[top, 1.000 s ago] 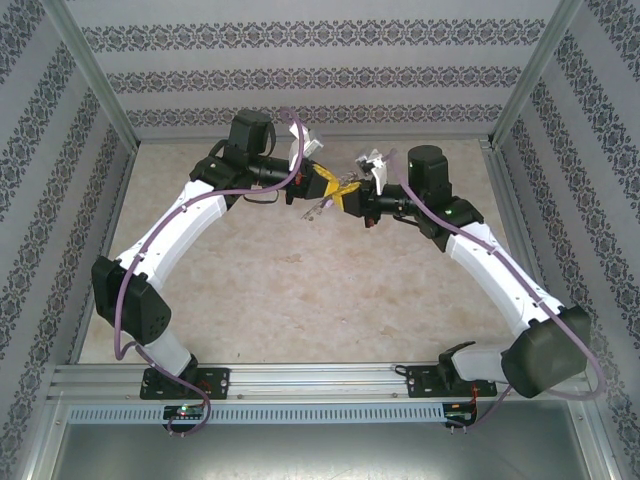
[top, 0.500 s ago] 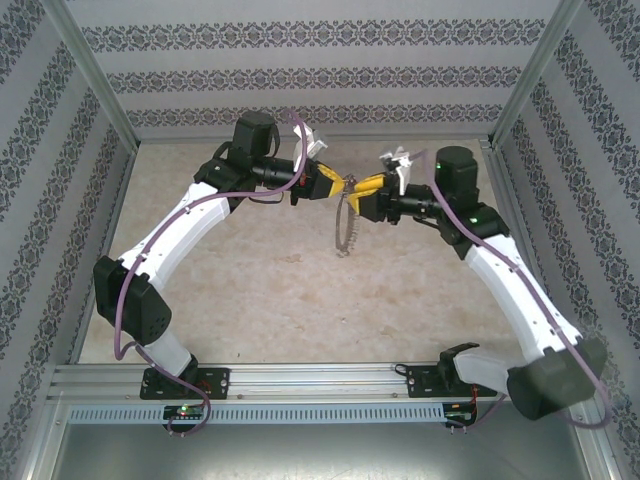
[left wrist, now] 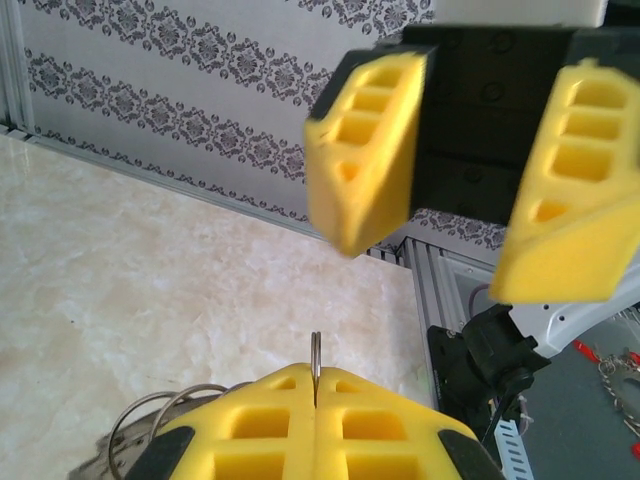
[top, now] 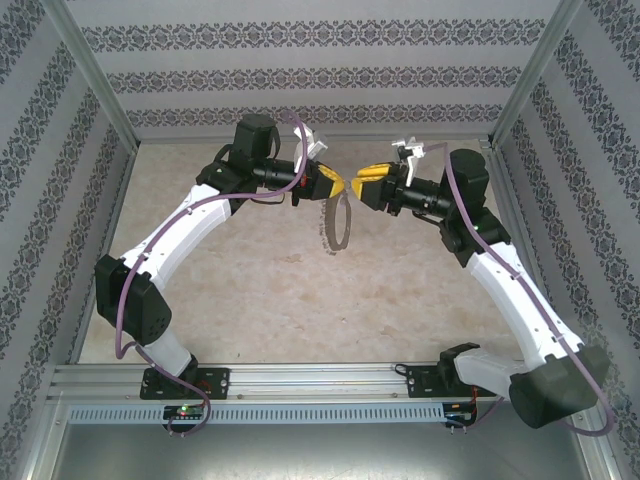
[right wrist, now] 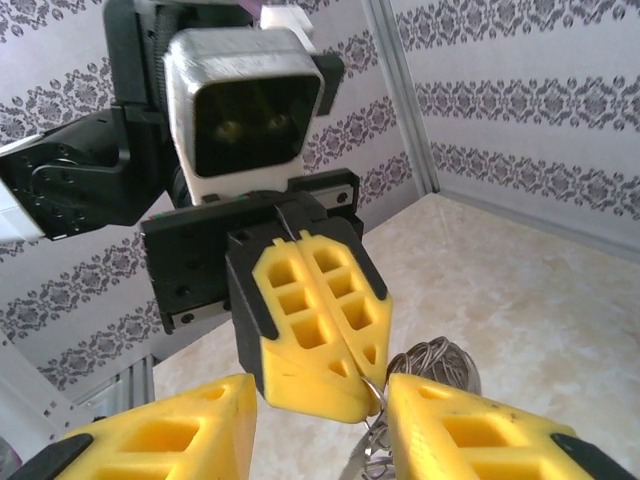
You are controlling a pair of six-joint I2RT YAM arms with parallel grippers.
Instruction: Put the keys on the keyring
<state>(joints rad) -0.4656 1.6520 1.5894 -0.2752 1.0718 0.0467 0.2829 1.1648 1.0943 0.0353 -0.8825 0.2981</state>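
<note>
The keyring (top: 334, 222), a thin dark hoop fringed with small silvery loops, hangs in the air below my left gripper (top: 339, 186). That gripper is shut on a small silvery ring at the hoop's top. In the left wrist view the ring (left wrist: 316, 352) sticks up edge-on from the closed yellow fingers (left wrist: 260, 420). My right gripper (top: 356, 183) faces it tip to tip, open and just apart from it. In the right wrist view its fingers (right wrist: 470, 430) stand on either side of the left gripper's tips (right wrist: 330, 330), with the loops (right wrist: 432, 362) behind. Loose keys are out of view.
The marble-patterned table (top: 260, 290) lies under both arms. Patterned walls (top: 320, 75) enclose it at the back and sides, with metal posts at the corners. An aluminium rail (top: 320, 378) carrying the arm bases runs along the near edge.
My right gripper has opened, let go and drawn back to the right. The keyring has swung down and now hangs from the left gripper alone, which has barely moved.
</note>
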